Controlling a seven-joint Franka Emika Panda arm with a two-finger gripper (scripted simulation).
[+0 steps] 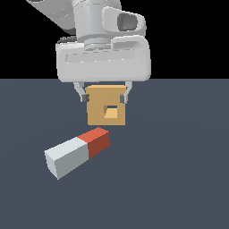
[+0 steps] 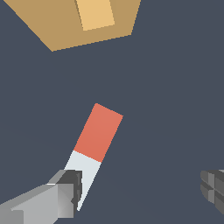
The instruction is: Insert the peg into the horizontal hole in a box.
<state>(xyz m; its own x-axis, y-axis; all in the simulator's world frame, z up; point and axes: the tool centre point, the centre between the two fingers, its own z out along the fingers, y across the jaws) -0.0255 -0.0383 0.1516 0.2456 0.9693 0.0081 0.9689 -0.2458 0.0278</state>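
The peg lies flat on the dark floor, its pale grey-white half nearer the exterior camera and its red half pointing towards the box. The box is a tan-orange cube. Its hole is a small square opening with lighter walls, in the face towards the camera. My gripper hangs above, open and empty, with fingertips showing at the box's upper corners. In the wrist view the peg lies below my open gripper, its white end beside one finger. The box and hole lie beyond.
A plain dark grey-blue floor spreads all round the peg and box. Above its far edge the background is black. No other objects show.
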